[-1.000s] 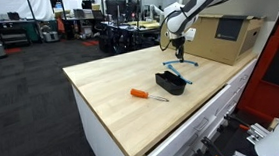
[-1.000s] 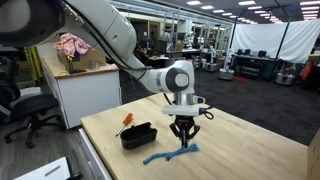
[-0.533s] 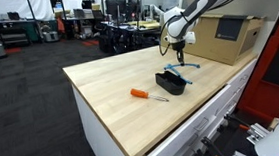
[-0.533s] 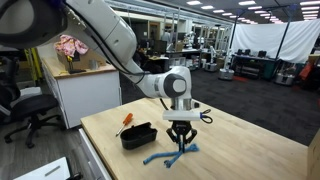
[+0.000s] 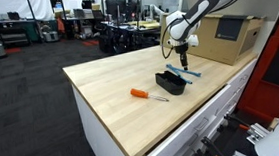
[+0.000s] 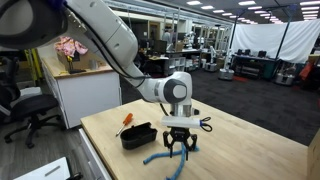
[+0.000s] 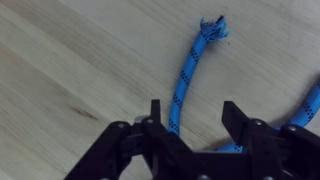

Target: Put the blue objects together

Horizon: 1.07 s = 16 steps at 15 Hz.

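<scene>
The blue objects are thin blue cords flecked with black. One cord [image 7: 192, 68] lies flat on the wooden table and runs between my gripper's [image 7: 195, 115] open fingers, close to the left finger [image 7: 156, 112]. A second blue cord [image 7: 305, 104] lies at the right edge of the wrist view, partly hidden by the gripper body. In both exterior views the gripper [image 5: 183, 57] [image 6: 178, 147] hangs low over the blue objects [image 5: 185, 71] [image 6: 156, 158], just beside the small black tray [image 5: 168, 83] [image 6: 137, 134]. Nothing is gripped.
An orange-handled screwdriver [image 5: 144, 94] [image 6: 125, 121] lies on the table on the far side of the tray from the gripper. A cardboard box [image 5: 223, 37] stands at the table's back. The table edge [image 6: 110, 165] runs close to the tray.
The gripper has gone from shut to open, letting go of the blue cord, and has sunk lower toward the table.
</scene>
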### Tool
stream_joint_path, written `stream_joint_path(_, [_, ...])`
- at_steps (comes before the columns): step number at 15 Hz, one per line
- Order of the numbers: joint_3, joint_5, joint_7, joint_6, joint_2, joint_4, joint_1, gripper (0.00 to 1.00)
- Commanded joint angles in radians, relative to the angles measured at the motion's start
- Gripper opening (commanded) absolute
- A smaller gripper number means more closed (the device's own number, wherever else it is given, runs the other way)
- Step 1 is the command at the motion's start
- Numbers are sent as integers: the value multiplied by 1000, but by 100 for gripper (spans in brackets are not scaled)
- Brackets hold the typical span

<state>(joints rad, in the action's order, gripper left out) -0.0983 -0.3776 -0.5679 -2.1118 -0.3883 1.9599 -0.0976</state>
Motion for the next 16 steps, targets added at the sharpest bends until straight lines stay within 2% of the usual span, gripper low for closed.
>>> stream_joint_path(1, [25, 46, -18, 41, 22, 10, -27, 97])
stream_joint_path(5, [32, 175, -2, 218, 47, -32, -34, 100])
stream_joint_path(7, [32, 245, 24, 269, 77, -39, -37, 100])
stream_joint_path(9, [31, 316, 58, 268, 114, -35, -39, 100])
stream_joint_path(12, [25, 407, 126, 208, 164, -14, -35, 100])
stream_joint_path(16, [16, 446, 210, 132, 215, 12, -23, 100])
